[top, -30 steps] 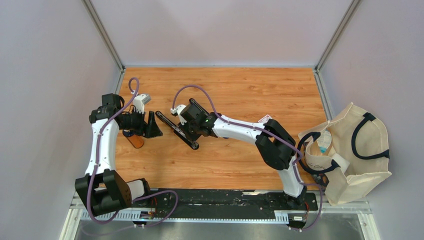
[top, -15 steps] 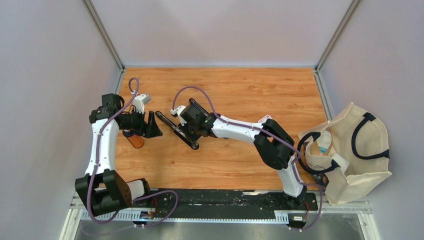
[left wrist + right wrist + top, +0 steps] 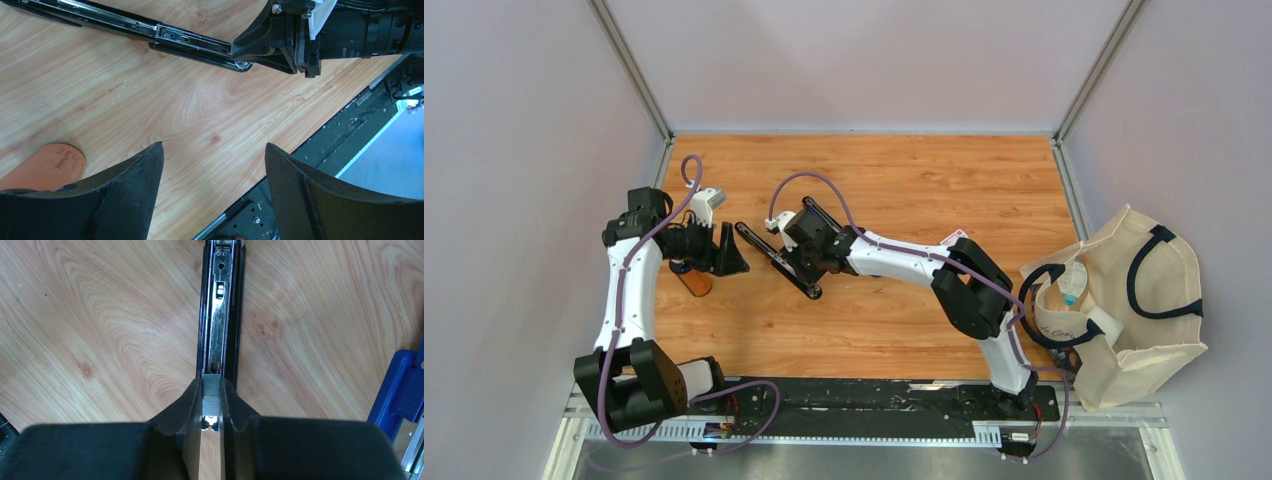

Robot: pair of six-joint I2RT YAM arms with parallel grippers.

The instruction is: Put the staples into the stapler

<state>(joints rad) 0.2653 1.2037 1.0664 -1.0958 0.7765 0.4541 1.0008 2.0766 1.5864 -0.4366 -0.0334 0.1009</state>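
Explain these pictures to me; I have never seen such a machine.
Two robot arms, the left arm and the right arm, are bolted at the near edge of a wooden table. The overhead picture shows both; the other two come from a camera on each wrist. On the table lie a black stapler, opened out flat, and a brown bottle; a cloth bag sits off the right edge. The right gripper is shut on a strip of staples, lined up with the stapler's metal channel. The left gripper is open, holding nothing.

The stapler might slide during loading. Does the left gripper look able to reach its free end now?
Probably yes: the left gripper stands open beside the stapler, only bare table between them.
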